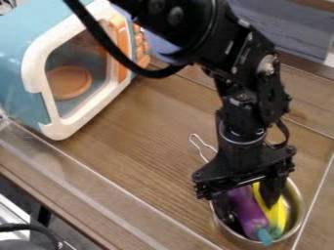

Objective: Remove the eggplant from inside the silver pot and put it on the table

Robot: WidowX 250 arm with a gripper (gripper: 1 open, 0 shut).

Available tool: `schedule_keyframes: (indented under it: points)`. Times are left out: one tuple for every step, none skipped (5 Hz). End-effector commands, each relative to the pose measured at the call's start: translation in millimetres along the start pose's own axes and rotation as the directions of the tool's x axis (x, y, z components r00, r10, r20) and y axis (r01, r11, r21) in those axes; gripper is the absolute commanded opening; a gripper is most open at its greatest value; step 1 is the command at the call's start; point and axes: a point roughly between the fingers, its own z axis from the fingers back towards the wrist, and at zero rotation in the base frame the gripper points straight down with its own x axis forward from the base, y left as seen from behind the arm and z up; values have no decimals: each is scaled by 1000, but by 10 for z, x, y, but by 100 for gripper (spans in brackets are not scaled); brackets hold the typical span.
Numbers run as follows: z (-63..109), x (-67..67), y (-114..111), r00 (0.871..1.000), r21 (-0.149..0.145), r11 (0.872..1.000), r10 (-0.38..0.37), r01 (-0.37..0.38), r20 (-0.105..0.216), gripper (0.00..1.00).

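- As your gripper [244, 191] hangs wide open over the silver pot [295, 221], the eggplant [244, 211] lies inside it, beside a yellow toy [272, 203].
- You're mid-reach; next, probably close on the eggplant and lift it to the table [144, 127].

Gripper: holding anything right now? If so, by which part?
Nothing held. The gripper is open, jaws spread over the silver pot, straddling the eggplant, which lies in the pot beside the yellow toy. No grasp closed yet.
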Motion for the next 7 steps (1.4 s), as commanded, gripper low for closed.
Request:
schedule_keyframes:
  points:
    - [73, 24, 44, 998, 42, 997, -62, 62, 13, 100]
    - [61, 34, -54, 1000, 44, 999, -12, 10, 25, 100]
    - [57, 58, -156, 999, 42, 999, 30, -31, 30, 100]
    - [56, 59, -225, 999, 46, 998, 44, -45, 30, 100]
    - [31, 88, -246, 999, 52, 998, 34, -35, 28, 0]
    - [42, 113, -259, 1000, 67, 998, -10, 9, 18, 0]
    - [38, 70, -266, 998, 84, 994, -68, 67, 5, 0]
